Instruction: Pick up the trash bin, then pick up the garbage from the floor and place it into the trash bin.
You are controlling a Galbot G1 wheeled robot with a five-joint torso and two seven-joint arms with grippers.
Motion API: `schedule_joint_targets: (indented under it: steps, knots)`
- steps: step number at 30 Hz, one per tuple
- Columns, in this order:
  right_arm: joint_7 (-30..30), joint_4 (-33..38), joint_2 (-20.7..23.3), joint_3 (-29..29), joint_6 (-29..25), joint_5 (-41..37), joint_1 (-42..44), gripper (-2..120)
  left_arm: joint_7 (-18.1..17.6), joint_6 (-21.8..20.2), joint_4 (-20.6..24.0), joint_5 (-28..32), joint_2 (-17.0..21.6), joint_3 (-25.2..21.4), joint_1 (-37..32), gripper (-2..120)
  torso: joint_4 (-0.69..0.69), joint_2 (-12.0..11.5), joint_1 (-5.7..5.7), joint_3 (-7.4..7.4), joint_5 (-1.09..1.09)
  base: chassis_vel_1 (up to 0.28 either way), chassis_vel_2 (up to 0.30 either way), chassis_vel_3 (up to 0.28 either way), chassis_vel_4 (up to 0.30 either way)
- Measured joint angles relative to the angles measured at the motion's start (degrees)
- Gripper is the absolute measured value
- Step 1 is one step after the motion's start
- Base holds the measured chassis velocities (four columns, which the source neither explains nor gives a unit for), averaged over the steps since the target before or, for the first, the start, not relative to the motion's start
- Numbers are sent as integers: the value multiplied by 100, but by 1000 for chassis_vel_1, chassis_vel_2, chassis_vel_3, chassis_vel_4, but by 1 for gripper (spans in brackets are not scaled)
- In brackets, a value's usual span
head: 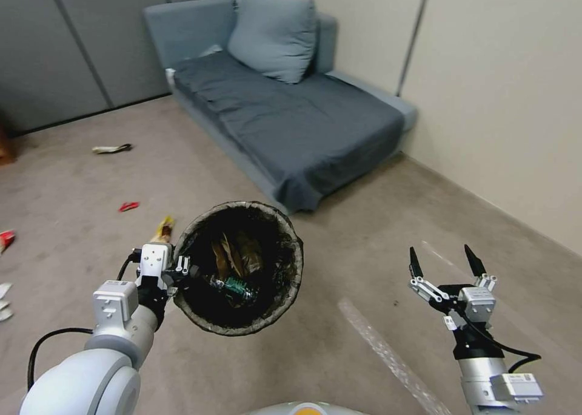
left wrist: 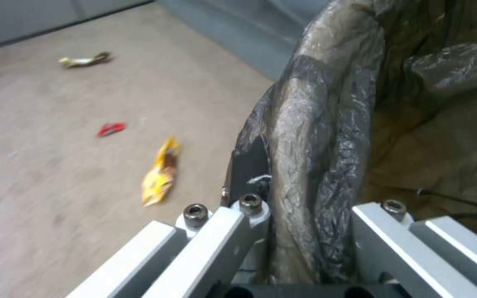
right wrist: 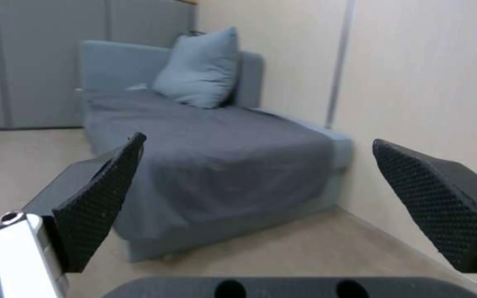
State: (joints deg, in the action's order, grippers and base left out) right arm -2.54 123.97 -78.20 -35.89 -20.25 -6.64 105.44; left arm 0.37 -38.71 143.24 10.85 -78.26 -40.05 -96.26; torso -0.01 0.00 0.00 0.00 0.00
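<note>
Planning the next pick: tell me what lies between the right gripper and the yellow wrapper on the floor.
The bin, held by the left gripper, hangs between the open right gripper and the yellow wrapper.

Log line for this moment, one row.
left pincer: shut on trash bin rim, bin held up | right pincer: open, empty | floor: yellow wrapper, red scrap

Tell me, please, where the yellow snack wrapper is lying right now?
In the head view the yellow snack wrapper lies on the carpet just left of the trash bin held by the left gripper, with a small red scrap beyond it.
</note>
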Motion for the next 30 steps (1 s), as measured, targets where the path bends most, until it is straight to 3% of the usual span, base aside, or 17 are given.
schedule_joint_targets:
  steps: [30]
  knots:
    - [-53, -74, 21, 35, 66, -80, -23, 100, 46, 18, 0, -69, -38, 20, -66, 1, 1, 0, 0, 0, 0, 123, 127, 128, 125]
